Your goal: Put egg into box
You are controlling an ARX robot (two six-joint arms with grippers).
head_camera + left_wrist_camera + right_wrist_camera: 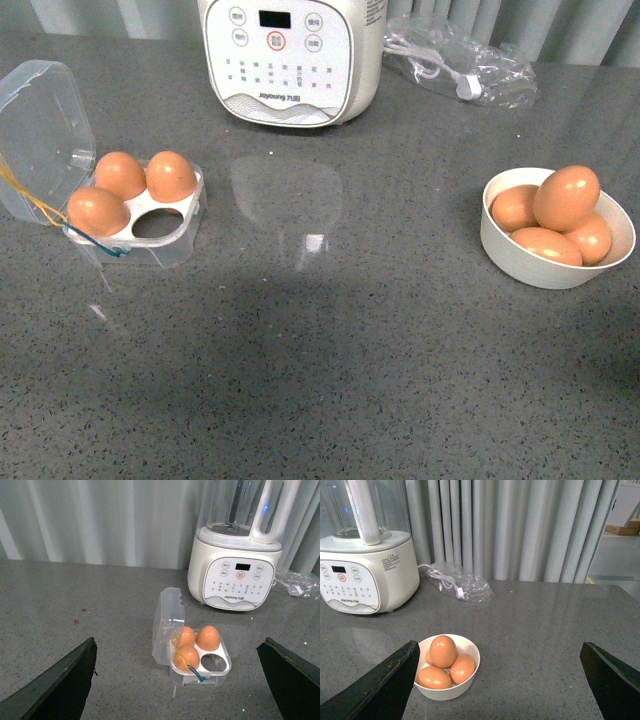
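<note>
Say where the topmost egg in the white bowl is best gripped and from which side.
Grip the top egg across its narrow middle, from straight above, likely with the right claw. It rests tilted on three other eggs, above the bowl rim, so its sides are free; the wall blocks a low approach.

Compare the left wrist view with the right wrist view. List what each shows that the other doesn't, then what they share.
Only the left wrist view: the box, lid open, three eggs in its slots and one slot empty; the left gripper's fingers, wide apart. Only the right wrist view: the white bowl piled with eggs; the right gripper's fingers, wide apart. Both: the white blender, the clear plastic bag, the grey counter and the curtain.
</note>
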